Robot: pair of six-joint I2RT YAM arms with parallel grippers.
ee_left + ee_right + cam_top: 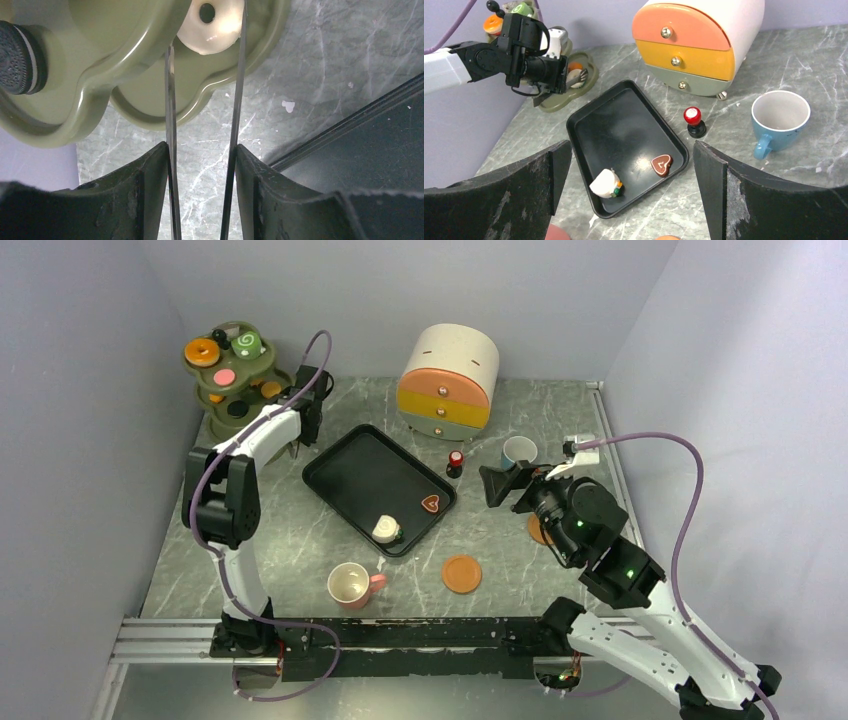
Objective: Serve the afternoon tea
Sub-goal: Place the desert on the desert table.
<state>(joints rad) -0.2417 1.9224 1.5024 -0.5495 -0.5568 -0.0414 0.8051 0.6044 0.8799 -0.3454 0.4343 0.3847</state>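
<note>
The left gripper [201, 148] clasps thin metal tongs [170, 100], their blades reaching ahead on either side of the white doughnut [210, 25] on the olive-green stand [125, 45], while the right gripper [632, 150] gapes empty, the blue cup [780, 117] ahead to its right.

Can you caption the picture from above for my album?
The left gripper at the green tiered stand; a white pastry and heart cookie sit on the black tray.

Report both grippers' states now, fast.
Left gripper: astride the white doughnut; whether it grips cannot be told.
Right gripper: wide open, holding nothing.
</note>
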